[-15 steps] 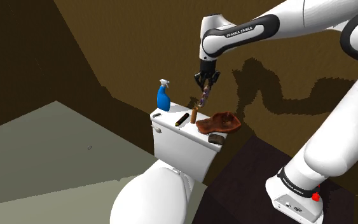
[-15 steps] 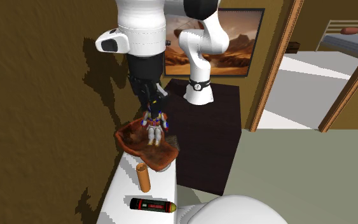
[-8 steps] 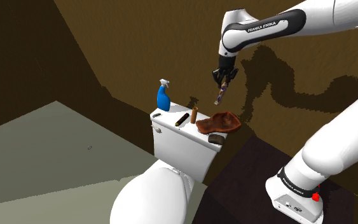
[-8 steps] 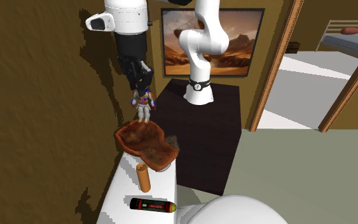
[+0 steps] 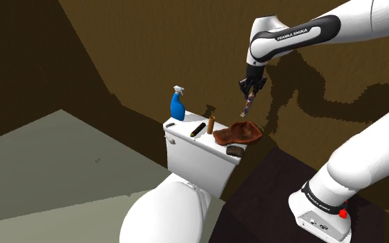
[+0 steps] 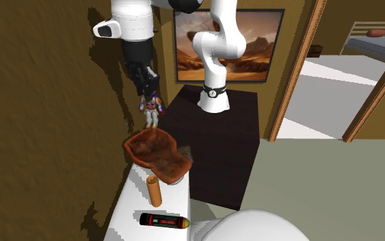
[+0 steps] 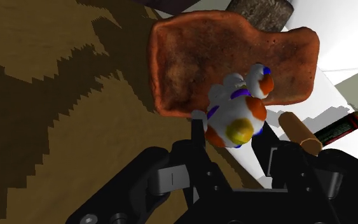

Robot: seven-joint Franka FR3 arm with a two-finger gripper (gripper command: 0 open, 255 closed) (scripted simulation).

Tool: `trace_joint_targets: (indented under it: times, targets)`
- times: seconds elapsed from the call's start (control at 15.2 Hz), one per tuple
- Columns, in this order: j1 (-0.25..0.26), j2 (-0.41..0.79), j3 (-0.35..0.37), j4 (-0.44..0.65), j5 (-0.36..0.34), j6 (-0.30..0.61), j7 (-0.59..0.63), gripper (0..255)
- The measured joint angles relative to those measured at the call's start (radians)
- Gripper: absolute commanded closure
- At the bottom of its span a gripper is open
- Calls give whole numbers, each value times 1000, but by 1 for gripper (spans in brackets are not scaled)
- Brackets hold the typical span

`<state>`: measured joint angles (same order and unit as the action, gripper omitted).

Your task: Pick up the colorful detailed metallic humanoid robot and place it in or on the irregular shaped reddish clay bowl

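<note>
In the shoulder view, a blue spray bottle stood on the lid of the white toilet tank, at its left end. Just right of it lay a black tube, and beside that a brown cylinder stood upright. At the lid's right end sat the reddish-brown bowl, shallow and uneven in outline. Above the bowl's right part, apart from it, the toy robot hung in the air, pinched near its top between the black fingers. From there the white arm ran up to the right and back down to the dark stand.

In the second exterior view the fingers pointed downward at the left. The toy robot dangled from them, its legs over the far rim of the bowl without touching it. Nearer the camera, the cylinder stood on the lid and the tube, yellow at its tip, lay there. To the right, a desert painting hung on the wall behind the arm. Further right, a bed showed through an open doorway.

In the wrist view the fingers clasped the toy robot, which was white with orange, blue and yellow parts. The bowl lay beyond it, with the cylinder and tube to one side.
</note>
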<state>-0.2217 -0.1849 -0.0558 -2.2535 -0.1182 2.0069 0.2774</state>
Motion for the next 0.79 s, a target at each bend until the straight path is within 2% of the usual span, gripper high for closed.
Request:
trace_joint_targets:
  times: [0.79]
  targets:
    - [-3,72,-4,-91,-8,163,14,255]
